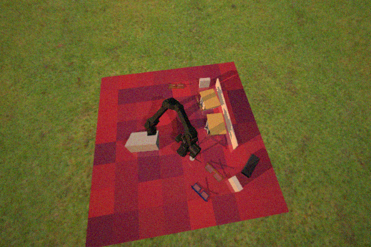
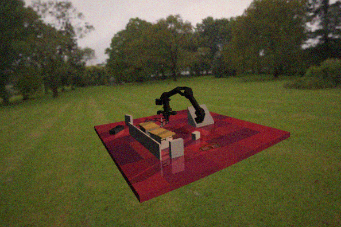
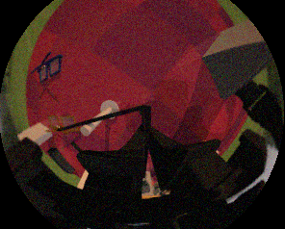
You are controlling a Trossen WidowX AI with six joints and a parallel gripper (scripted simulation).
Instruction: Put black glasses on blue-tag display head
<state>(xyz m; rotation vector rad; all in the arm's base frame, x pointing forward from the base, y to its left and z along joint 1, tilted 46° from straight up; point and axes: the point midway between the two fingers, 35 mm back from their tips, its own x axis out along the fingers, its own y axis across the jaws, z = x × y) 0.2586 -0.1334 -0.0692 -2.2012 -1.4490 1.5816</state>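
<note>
The black glasses (image 2: 155, 118) (image 3: 101, 118) are thin and dark; in the wrist view one long straight bar slopes from a bent corner, while the lenses I cannot make out. The jaws are nearly closed and hold these glasses above the table (image 1: 126, 196) (image 2: 212, 166) (image 3: 144, 43), well inside its edges; a small white post (image 1: 192, 158) (image 3: 96, 123) shows beneath them.

In the top view, two display heads (image 1: 215, 123) (image 1: 210, 99) stand between the arm (image 1: 187, 120) (image 2: 183, 90) and a long board (image 1: 227, 115) (image 2: 144, 140) near the right edge; the blue tag is too small to tell; blue glasses (image 1: 202, 193) (image 3: 50, 67) lie toward the lower edge, with room between; a dark block (image 1: 250, 165) (image 2: 116, 129) is near the right edge.
</note>
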